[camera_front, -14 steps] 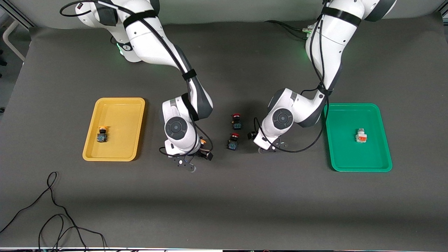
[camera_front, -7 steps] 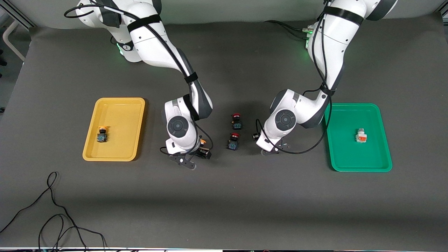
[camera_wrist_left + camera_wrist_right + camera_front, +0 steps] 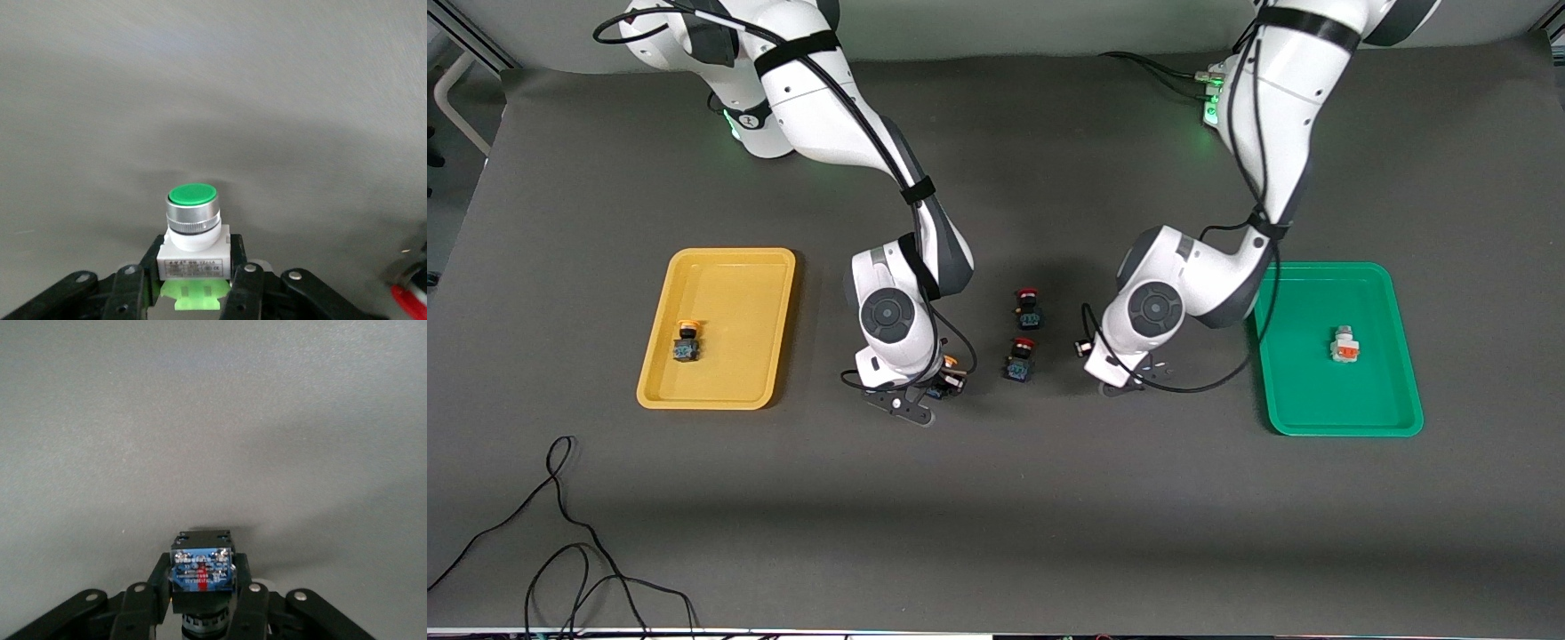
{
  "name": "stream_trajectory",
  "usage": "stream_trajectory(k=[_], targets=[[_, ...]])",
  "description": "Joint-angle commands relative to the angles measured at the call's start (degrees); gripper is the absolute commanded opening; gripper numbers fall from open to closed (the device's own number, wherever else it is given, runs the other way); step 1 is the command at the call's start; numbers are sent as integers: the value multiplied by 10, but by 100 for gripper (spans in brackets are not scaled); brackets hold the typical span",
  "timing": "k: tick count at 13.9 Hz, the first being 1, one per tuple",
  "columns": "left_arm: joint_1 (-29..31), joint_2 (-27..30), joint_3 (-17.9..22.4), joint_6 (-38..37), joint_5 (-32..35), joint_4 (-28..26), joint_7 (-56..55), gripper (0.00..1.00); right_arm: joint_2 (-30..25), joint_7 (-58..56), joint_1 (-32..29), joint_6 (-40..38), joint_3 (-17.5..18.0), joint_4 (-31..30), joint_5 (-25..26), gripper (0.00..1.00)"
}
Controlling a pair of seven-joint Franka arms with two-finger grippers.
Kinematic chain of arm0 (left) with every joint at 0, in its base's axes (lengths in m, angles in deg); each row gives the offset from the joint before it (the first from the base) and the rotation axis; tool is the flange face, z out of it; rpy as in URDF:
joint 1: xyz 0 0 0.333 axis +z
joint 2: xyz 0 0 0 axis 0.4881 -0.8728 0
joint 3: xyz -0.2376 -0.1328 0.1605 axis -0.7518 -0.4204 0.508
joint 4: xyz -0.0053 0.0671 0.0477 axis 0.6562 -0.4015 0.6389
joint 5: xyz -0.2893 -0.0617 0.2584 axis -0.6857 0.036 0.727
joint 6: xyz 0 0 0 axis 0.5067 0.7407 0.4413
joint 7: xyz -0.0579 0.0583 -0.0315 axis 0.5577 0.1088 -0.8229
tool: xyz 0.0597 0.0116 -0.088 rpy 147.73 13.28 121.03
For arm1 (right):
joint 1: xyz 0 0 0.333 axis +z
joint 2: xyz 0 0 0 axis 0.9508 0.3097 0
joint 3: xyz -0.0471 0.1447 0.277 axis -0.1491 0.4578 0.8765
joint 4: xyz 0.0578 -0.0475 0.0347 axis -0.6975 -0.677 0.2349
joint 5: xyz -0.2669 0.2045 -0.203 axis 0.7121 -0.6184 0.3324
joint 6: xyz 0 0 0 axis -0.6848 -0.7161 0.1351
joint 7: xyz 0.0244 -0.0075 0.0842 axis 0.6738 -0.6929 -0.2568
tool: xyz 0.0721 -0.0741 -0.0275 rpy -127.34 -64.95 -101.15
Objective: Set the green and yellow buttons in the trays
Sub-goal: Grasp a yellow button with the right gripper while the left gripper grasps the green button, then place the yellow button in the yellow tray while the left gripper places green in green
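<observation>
My left gripper (image 3: pixel 193 261) is shut on a white-bodied button with a green cap (image 3: pixel 192 220), just above the mat; in the front view it (image 3: pixel 1113 375) sits between the red-capped buttons and the green tray (image 3: pixel 1316 404), the button hidden under the wrist. My right gripper (image 3: pixel 202 583) is shut on a black-blue button (image 3: pixel 202 567); in the front view it (image 3: pixel 941 382) is low over the mat between the yellow tray (image 3: pixel 729 276) and the red-capped buttons, the orange cap (image 3: pixel 950 362) just showing. A yellow-capped button (image 3: pixel 686 341) lies in the yellow tray. A white button with an orange face (image 3: pixel 1344 345) lies in the green tray.
Two red-capped black-blue buttons (image 3: pixel 1029 307) (image 3: pixel 1020 357) stand on the mat between the two grippers; one red cap (image 3: pixel 407 298) shows in the left wrist view. Loose black cables (image 3: pixel 560 533) lie near the mat's front edge at the right arm's end.
Both grippers have shifted a little toward the left arm's end of the table, each having just closed on its button. The buttons in the trays and the red-capped ones have not moved.
</observation>
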Motion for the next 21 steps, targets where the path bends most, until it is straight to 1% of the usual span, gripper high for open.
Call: stream_trajectory(k=[1, 3, 4, 6, 7, 8, 10, 12, 13, 14, 15, 16, 17, 18, 20, 21], targets=[[67, 74, -1, -166, 11, 30, 95, 0, -76, -54, -6, -103, -24, 6, -6, 26], [123, 118, -1, -229, 20, 28, 177, 0, -125, -106, -7, -187, -59, 17, -6, 26], [150, 128, -1, -248, 36, 27, 223, 0, -147, -150, -7, -222, -80, 17, -5, 26], [201, 138, -1, -247, 58, 9, 303, 0, -170, -275, -6, -280, -132, 14, 5, 26], [218, 138, -1, -236, 78, -3, 334, 0, -171, -343, -5, -300, -165, 12, 23, 26], [238, 137, 0, -219, 88, -11, 361, 0, -172, -401, -5, -313, -191, 3, 31, 26], [280, 134, 0, -157, 97, -48, 426, 0, -182, -510, -4, -309, -245, -55, 31, 26], [310, 133, 0, -71, 99, -107, 463, 0, -185, -593, -3, -283, -287, -114, 30, 26], [312, 132, 0, -27, 99, -136, 463, 0, -187, -623, -4, -258, -300, -147, 28, 26], [312, 125, 0, 9, 99, -157, 459, 0, -187, -643, -6, -217, -302, -186, 25, 26], [313, 118, 0, 42, 99, -173, 459, 0, -187, -653, -5, -161, -301, -230, 21, 26], [317, 113, 1, 65, 99, -186, 459, 0, -184, -663, -5, -109, -300, -268, 7, 26], [324, 111, 0, 78, 99, -194, 459, 0, -178, -684, -4, -70, -298, -298, -21, 26], [325, 108, 1, 86, 99, -198, 459, 0, -168, -709, -4, -46, -294, -316, -57, 26], [325, 101, 1, 90, 99, -197, 459, 0, -132, -733, -4, -39, -289, -322, -103, 26], [325, 93, 1, 91, 98, -195, 458, 39, -123, -734, -5, -40, -282, -323, -109, 26]])
